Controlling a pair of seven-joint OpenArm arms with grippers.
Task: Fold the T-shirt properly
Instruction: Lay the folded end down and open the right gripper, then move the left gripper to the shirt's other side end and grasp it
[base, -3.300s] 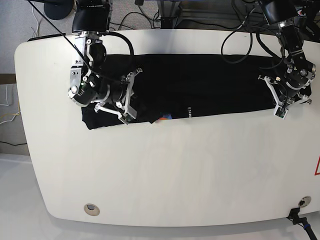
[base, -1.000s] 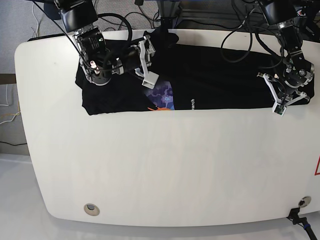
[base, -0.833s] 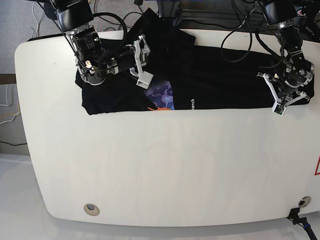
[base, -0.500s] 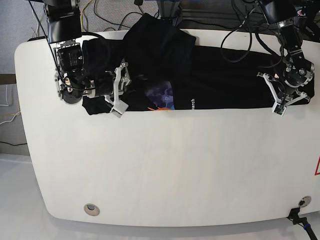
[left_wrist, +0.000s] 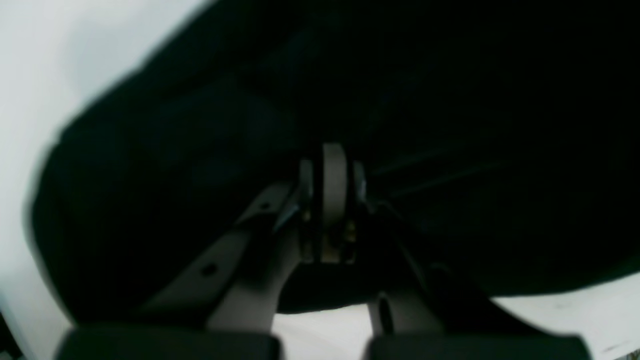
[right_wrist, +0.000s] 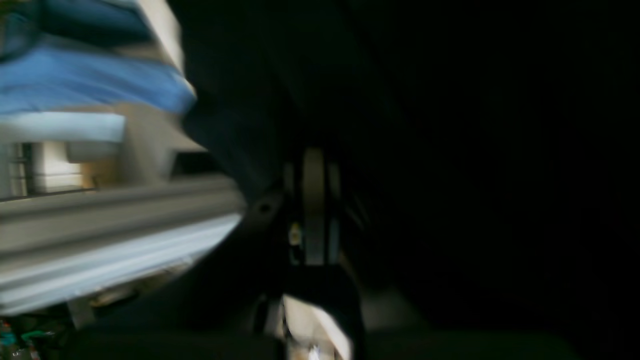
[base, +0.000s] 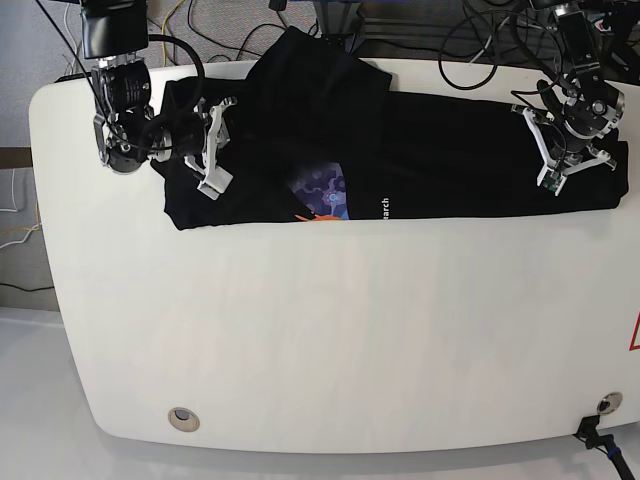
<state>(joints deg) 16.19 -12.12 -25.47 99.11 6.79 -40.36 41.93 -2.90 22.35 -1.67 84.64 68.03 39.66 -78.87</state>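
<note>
Gripping, left gripper (base: 548, 170): fingers together on T-shirt (base: 440, 150), upper right.
Right gripper (base: 212, 145): fingers together, upper left, over shirt.

Both arms reach in from the far side, left tool (base: 556, 172) and right tool (base: 213, 150) closed.
</note>
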